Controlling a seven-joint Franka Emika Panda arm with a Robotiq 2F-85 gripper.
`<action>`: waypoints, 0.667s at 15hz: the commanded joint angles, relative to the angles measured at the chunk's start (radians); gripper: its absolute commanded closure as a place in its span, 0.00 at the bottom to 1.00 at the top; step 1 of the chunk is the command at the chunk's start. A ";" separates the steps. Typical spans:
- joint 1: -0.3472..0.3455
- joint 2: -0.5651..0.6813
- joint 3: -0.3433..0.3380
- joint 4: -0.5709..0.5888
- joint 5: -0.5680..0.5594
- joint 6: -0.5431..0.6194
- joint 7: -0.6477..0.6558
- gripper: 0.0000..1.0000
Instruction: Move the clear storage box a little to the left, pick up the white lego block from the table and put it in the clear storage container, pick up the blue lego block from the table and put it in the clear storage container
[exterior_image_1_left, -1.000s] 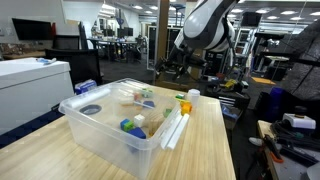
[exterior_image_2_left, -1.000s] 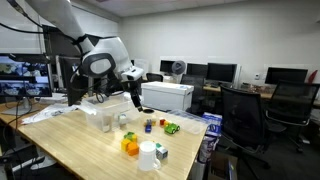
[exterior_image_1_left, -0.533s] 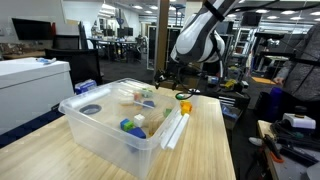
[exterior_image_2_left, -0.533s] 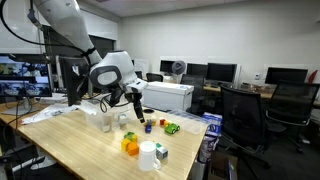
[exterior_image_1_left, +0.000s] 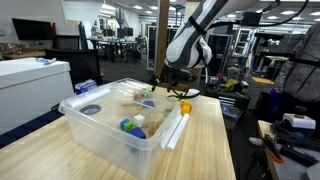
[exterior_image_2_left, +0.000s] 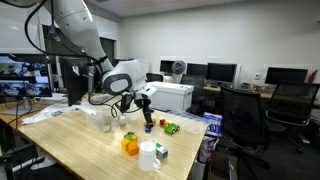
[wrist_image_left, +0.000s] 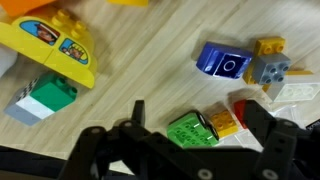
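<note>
Bright overhead lighting; sharp wrist view

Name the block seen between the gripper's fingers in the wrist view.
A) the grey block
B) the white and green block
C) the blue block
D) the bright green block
D: in the wrist view the bright green block lies on the table in the gap of the open gripper; the blue block lies beyond it.

Open-plan office: wooden table (exterior_image_1_left: 210, 140), black chairs (exterior_image_2_left: 243, 115), monitors (exterior_image_2_left: 222, 72), ceiling lights.
</note>
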 joint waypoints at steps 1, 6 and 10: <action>0.012 0.076 0.013 0.066 -0.012 -0.012 0.012 0.00; 0.015 0.144 0.040 0.148 -0.013 -0.017 0.000 0.00; 0.026 0.187 0.047 0.201 -0.014 -0.034 0.007 0.00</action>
